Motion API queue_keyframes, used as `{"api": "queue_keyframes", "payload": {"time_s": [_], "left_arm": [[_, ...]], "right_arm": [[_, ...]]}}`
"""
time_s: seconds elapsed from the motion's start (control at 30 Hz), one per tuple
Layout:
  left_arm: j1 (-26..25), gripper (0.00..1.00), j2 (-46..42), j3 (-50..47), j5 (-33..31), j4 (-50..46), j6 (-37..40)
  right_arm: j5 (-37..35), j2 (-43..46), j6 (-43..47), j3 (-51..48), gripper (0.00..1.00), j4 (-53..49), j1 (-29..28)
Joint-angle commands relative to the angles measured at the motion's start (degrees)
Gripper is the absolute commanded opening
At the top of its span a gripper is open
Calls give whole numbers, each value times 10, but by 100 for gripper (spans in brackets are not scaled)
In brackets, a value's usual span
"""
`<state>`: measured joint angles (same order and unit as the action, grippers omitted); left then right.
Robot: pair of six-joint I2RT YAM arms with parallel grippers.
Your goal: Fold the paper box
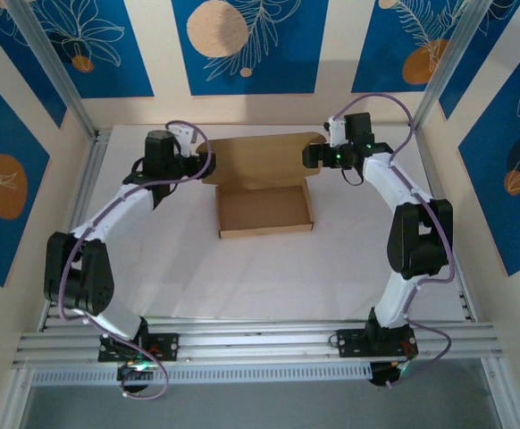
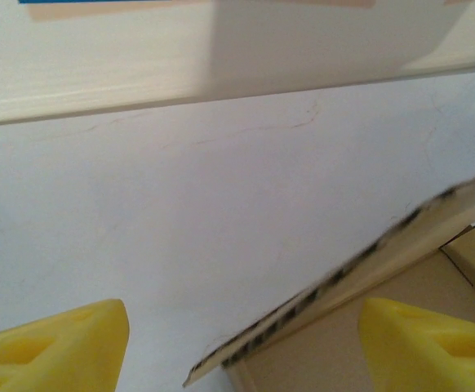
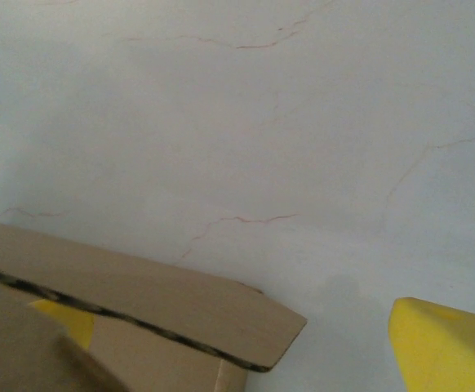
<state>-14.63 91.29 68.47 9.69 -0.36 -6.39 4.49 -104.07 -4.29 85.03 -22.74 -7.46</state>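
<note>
White table (image 1: 180,268) is the biggest thing here, with the paper box (image 1: 265,211) on its far middle between my two arms: shallow tray with walls up, the big lid flap (image 1: 264,156) open on the tray's far side. My left claw (image 1: 204,166) is at the flap's left end, spread wide, and the flap's edge runs between my yellow fingers (image 2: 58,347), not pinched. My right claw (image 1: 317,157) is at the flap's right end, also wide, with the rounded flap corner (image 3: 254,314) between its fingers (image 3: 446,343) and one finger partly hidden behind cardboard.
</note>
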Motion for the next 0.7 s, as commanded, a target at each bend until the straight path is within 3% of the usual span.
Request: {"api": "queue_keyframes", "payload": {"time_s": [0.0,0.1,0.33,0.5,0.67], "left_arm": [[6,73,23,24,27,22,23],[5,72,38,27,50,32,13],[5,64,54,34,31,14,-1],[6,46,53,30,19,8,-10],[5,27,51,24,19,10,-22]], "right_arm": [[77,-22,18,34,92,-17,4],[94,-38,16,48,91,-20,0],[102,-49,26,58,83,-38,-21],[64,-27,12,39,71,-30,-31],[21,2,1,15,52,-17,-51]]}}
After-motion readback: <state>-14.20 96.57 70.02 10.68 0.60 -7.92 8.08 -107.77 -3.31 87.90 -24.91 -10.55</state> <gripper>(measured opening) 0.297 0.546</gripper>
